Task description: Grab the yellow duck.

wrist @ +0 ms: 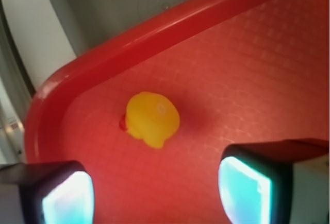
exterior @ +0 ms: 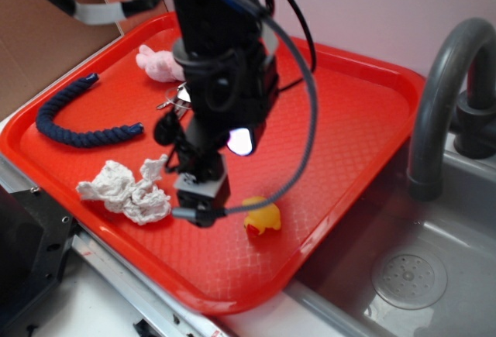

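The yellow duck [exterior: 262, 217] is small and glossy and sits on the red tray [exterior: 356, 120] near its front right edge. In the wrist view the duck [wrist: 153, 118] shows from above with a bit of red beak at its left. My gripper [exterior: 200, 201] hovers just left of the duck, low over the tray. In the wrist view the gripper [wrist: 154, 195] is open and empty, its two fingers wide apart at the bottom of the frame, with the duck ahead of the gap and apart from both.
A pink plush [exterior: 159, 63], a dark blue rope [exterior: 77, 124] and a crumpled white cloth [exterior: 128, 191] lie on the tray's left half. A grey faucet [exterior: 446, 89] and sink [exterior: 403, 275] stand at the right. The tray's rim [wrist: 154, 33] is just beyond the duck.
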